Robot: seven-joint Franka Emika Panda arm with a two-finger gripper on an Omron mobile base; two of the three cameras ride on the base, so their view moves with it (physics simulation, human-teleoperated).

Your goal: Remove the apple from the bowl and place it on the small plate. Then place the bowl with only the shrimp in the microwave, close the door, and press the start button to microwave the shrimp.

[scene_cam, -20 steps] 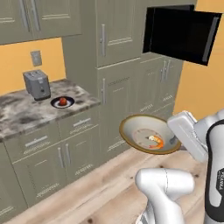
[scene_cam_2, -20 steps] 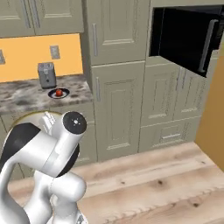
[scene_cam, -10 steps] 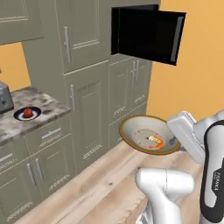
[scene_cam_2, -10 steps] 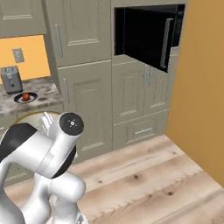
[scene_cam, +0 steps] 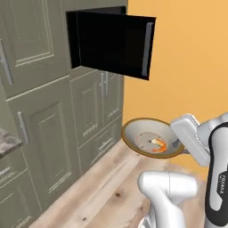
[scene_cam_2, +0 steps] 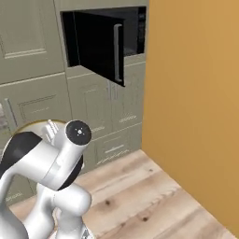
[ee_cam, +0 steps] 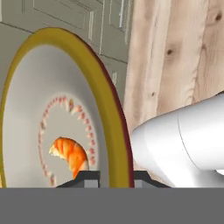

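My gripper (scene_cam: 177,144) is shut on the right rim of the bowl (scene_cam: 141,133), a wide tan-rimmed dish that I hold in the air above the floor. The curled orange shrimp (scene_cam: 158,145) lies inside it. In the hand view the gripper (ee_cam: 116,177) pinches the gold rim of the bowl (ee_cam: 30,105), with the shrimp (ee_cam: 71,154) just left of the fingers. The black microwave (scene_cam_2: 135,28) is up ahead. Its door (scene_cam: 111,44) stands swung open, bar handle (scene_cam: 145,49) facing me. The apple and the small plate are out of view.
Beige cabinet doors (scene_cam: 53,133) fill the wall below and left of the microwave. An orange wall (scene_cam_2: 196,93) stands close on the right. A corner of the stone counter (scene_cam: 5,143) shows at the left edge. Wooden floor (scene_cam_2: 140,196) lies below.
The whole picture has shifted as the base drove on. The counter with toaster and plate slid off to the left and the microwave came near. The bowl stays in my grip.
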